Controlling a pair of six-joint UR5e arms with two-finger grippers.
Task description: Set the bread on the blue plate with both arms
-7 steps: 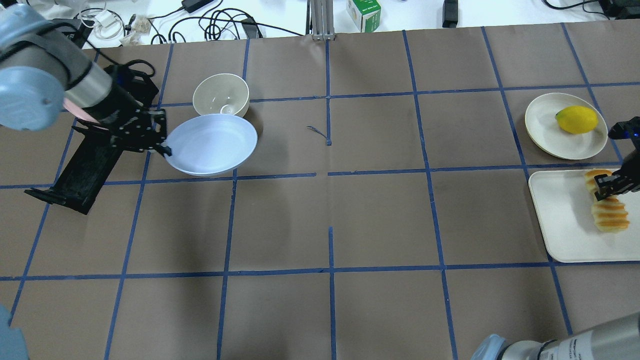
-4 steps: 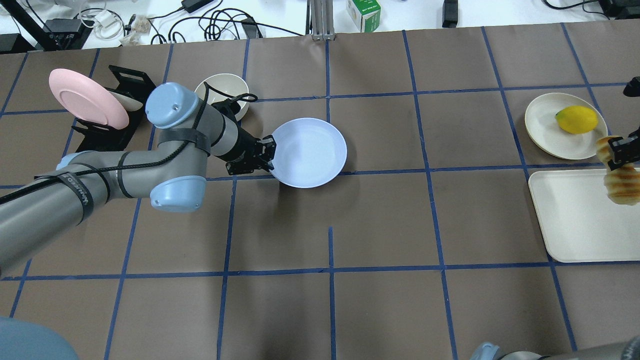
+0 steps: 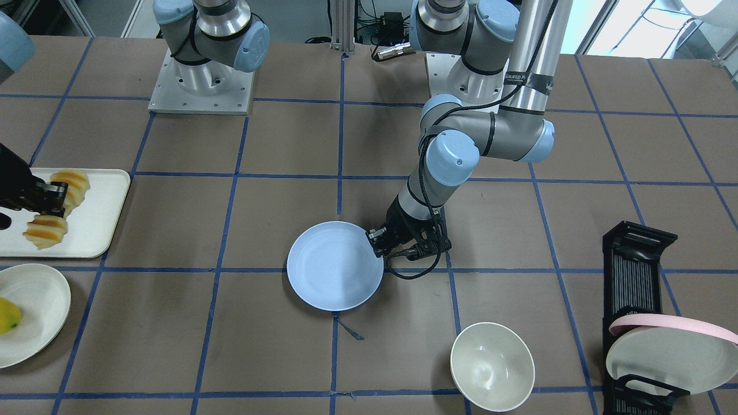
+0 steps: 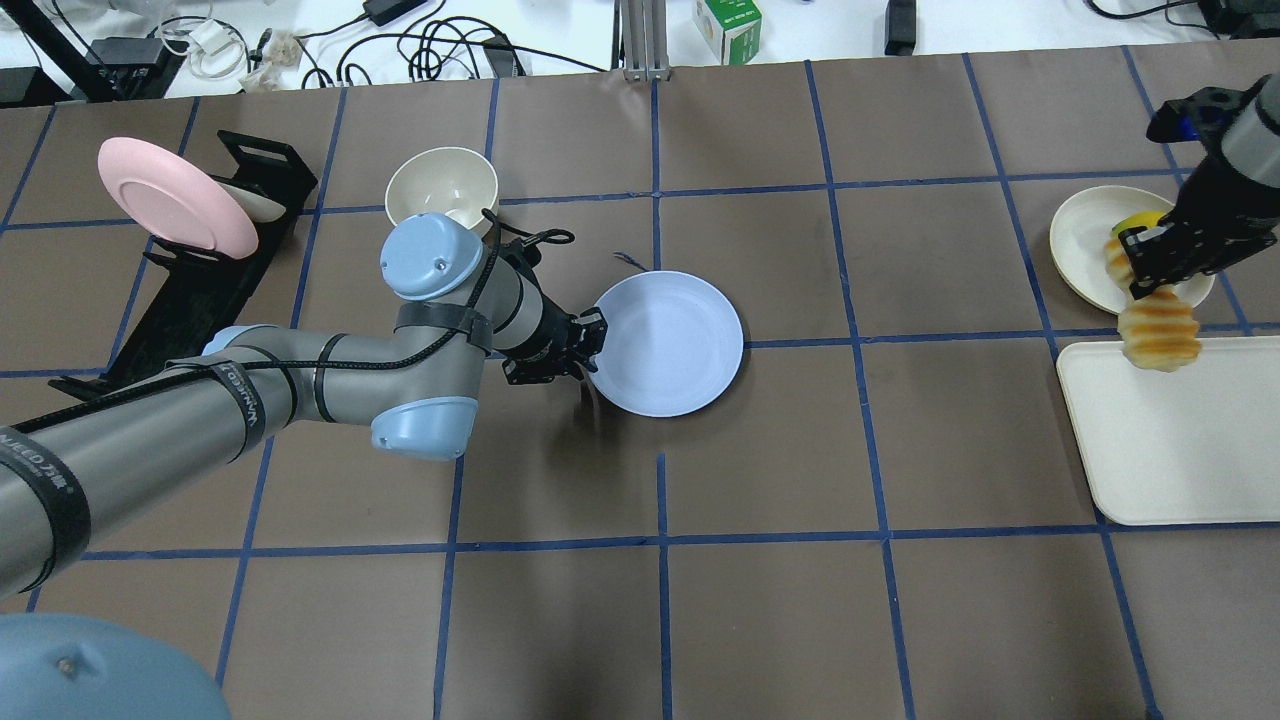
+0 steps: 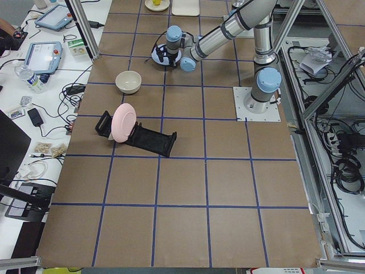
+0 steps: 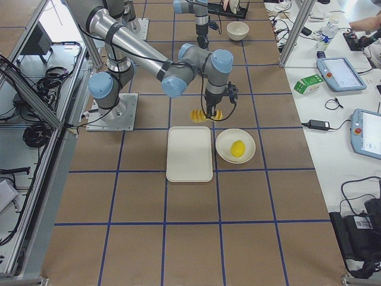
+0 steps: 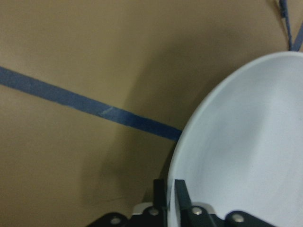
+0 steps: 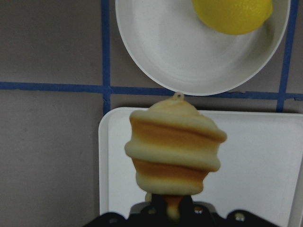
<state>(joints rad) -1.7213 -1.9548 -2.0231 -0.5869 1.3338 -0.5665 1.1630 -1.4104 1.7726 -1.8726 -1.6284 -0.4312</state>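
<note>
Bread (image 4: 1160, 335) hangs from the right tool (image 4: 1150, 262), which is clenched around its middle. The loaf is over the far edge of the white tray (image 4: 1170, 440), beside the small plate (image 4: 1085, 240) holding a lemon (image 8: 234, 12). Left tool (image 4: 590, 340) grips the rim of the blue plate (image 4: 668, 343) near the middle of the bench (image 4: 800, 450); cannot tell if the plate lies flat. White bowl (image 4: 441, 190) stands behind the left arm; pink plate (image 4: 175, 195) sits in the black rack (image 4: 200, 290).
</note>
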